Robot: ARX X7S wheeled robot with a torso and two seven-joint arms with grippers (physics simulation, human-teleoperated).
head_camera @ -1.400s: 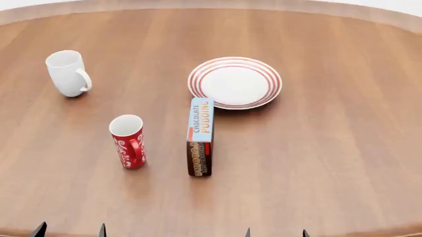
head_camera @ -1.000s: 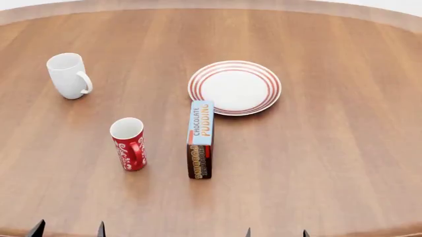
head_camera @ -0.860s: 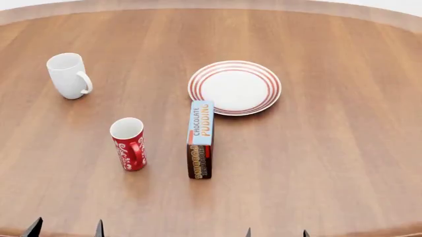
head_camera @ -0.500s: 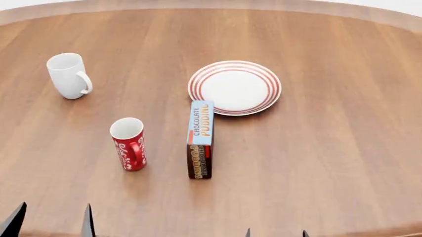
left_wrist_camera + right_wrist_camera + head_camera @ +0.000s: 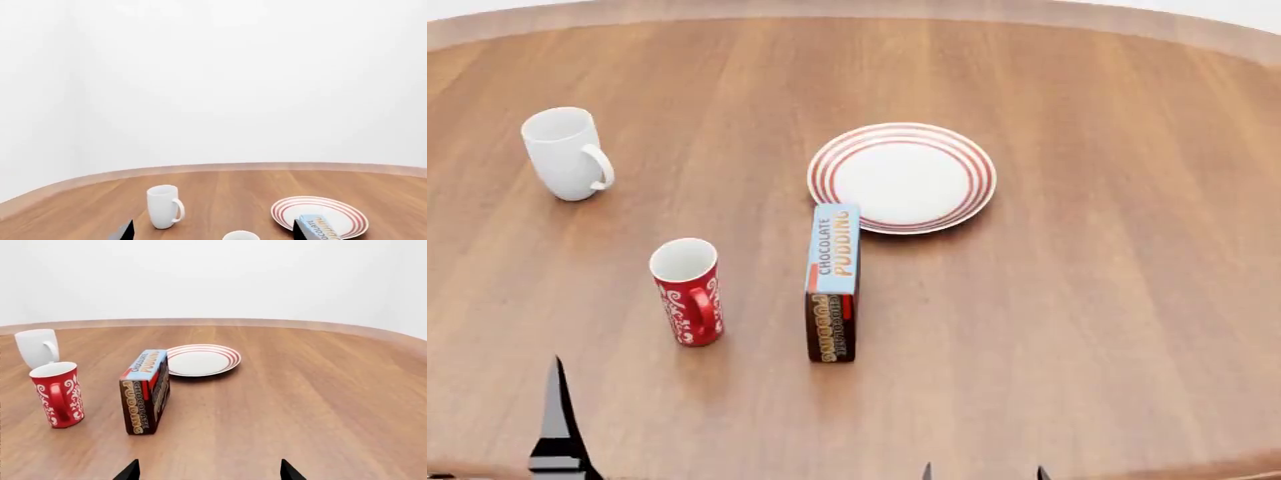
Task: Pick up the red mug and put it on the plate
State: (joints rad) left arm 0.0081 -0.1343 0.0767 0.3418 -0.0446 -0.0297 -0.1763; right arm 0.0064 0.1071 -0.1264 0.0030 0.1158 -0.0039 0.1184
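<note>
The red mug (image 5: 687, 290) is seen upright at the plate's (image 5: 902, 178) seven o'clock; both grippers, spread and empty, are well apart. The pudding box (image 5: 833, 281) between could be toppled in transit.

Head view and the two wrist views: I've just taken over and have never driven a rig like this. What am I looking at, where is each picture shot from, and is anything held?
This is a simulated two-armed robot. The head view looks down over a round wooden table. Each wrist view looks out from a camera near that arm's gripper, so the dark points at the picture's edge are its fingertips.

On the table stand the red mug, a plain white mug farther back, and a chocolate pudding box between the red mug and the plate.

The left gripper and the right gripper both have their jaws wide apart with nothing between them. The red mug is untouched and the plate bears nothing.
</note>
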